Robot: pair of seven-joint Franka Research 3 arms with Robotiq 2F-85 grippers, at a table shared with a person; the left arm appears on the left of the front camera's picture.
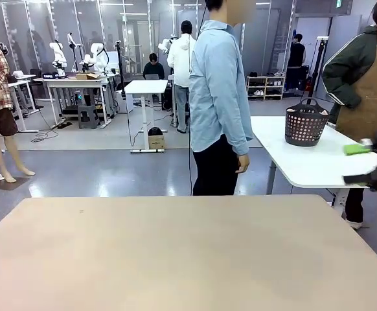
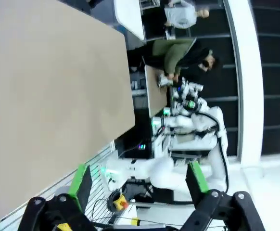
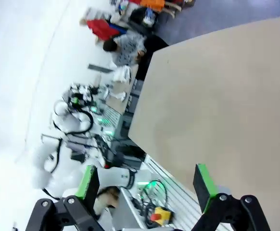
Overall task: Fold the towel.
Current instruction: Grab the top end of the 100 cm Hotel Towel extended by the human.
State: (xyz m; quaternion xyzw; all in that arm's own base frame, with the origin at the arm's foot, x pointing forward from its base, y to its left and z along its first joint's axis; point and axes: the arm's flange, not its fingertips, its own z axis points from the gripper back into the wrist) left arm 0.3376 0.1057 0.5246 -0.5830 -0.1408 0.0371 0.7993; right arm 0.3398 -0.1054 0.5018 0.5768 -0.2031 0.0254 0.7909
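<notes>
— Towel: where is it, and how does it look?
— I cannot tell either. What I can place is the tan desk point(image 1: 175, 259), its flat top running from the near edge to the far edge.

— The tools, then?
— The left tool point(image 2: 138, 180) is released. Its green pads point(image 2: 80, 179) stand well apart, with nothing between them and nothing touched. It hangs off the side of the desk, apart from the top. The right tool point(image 3: 146, 185) is spread just as wide and grasps nothing. Its fingers point(image 3: 203, 185) are clear of the desk. In the front view it sits past the desk's right edge, higher than the top.

— Any containers?
— A dark perforated basket point(image 1: 305, 122), handle upright, stands on a white desk point(image 1: 318, 170) beyond the tan desk's far right corner. I cannot tell what is in it.

— And people?
— A person in a light-blue shirt point(image 1: 219, 97) stands at the desk's far edge, turned sideways, one hand point(image 1: 242, 166) hanging down and apart from the desk. Another person in a brown apron point(image 1: 370, 87) stands beside the white desk.
</notes>
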